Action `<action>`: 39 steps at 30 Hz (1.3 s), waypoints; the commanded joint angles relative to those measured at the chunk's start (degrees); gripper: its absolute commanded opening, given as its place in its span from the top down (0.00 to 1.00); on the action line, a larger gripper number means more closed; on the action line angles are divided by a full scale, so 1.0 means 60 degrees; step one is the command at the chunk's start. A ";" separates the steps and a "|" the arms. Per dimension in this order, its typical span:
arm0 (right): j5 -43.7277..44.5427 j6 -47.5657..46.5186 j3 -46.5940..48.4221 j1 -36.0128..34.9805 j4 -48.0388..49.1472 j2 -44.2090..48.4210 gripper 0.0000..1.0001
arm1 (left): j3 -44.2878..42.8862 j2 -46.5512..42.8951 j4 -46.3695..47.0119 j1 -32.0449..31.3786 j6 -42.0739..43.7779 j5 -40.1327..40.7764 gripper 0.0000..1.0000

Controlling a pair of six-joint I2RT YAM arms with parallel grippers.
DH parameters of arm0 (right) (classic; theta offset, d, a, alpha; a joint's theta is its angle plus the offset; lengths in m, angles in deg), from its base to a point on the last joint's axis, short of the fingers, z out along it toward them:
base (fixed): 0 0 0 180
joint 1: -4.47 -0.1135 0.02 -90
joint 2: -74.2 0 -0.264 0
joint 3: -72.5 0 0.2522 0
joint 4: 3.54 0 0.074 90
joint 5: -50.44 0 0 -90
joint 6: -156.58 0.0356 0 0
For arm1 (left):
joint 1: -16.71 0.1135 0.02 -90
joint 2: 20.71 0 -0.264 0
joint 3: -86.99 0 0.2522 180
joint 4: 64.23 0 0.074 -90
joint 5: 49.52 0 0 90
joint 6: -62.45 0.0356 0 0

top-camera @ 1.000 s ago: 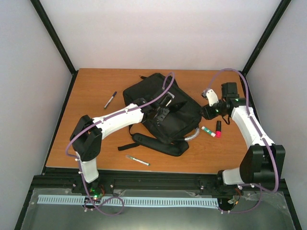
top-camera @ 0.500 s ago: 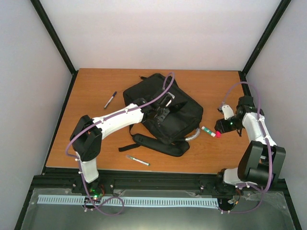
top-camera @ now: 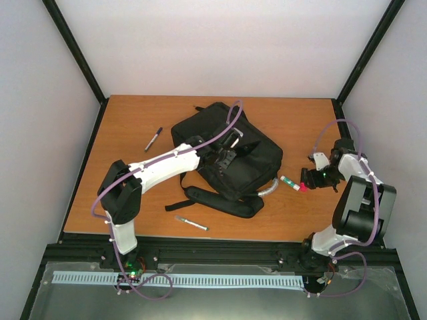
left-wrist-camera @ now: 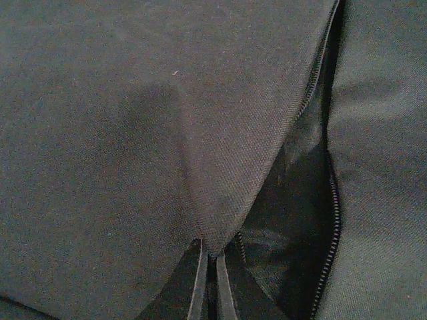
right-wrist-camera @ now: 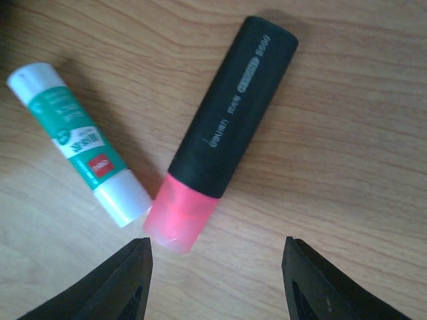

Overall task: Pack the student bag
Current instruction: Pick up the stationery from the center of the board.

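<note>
The student bag point(top-camera: 223, 150), a large black backpack, lies in the middle of the table. My left gripper point(top-camera: 227, 155) rests on top of it, shut on the edge of a fabric flap point(left-wrist-camera: 220, 200) beside an open zip point(left-wrist-camera: 331, 213); its fingertips point(left-wrist-camera: 197, 283) pinch the cloth. My right gripper point(top-camera: 309, 179) hovers low over the table right of the bag, open and holding nothing. Just beyond its fingertips point(right-wrist-camera: 137, 257) lie a black highlighter with a pink cap point(right-wrist-camera: 220, 127) and a green-and-white glue stick point(right-wrist-camera: 77, 140).
A black marker point(top-camera: 153, 139) lies left of the bag. A white pen point(top-camera: 191, 223) lies near the front edge. The bag's shoulder straps point(top-camera: 213, 200) and grey handle point(top-camera: 268, 189) trail toward the front. Walls close off the table's other sides.
My right arm has swung back toward the near right and dropped low over the highlighter, with its jaws opening wider. The left arm and the bag have not moved.
</note>
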 commanded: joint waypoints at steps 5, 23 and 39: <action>0.0081 0.0256 0.0361 0.0103 0.0294 -0.1064 0.43 | -0.0616 0.0012 0.0085 -0.0182 -0.0016 -0.0009 0.99; 0.0295 0.0395 0.0859 -0.0048 0.0605 -0.2096 0.40 | -0.0718 0.0165 -0.0039 -0.0179 -0.0058 -0.0109 0.99; -0.0107 0.0601 0.0788 -0.0555 0.0469 -0.2160 0.40 | -0.0762 0.0276 -0.0083 -0.0182 -0.0047 -0.0172 0.99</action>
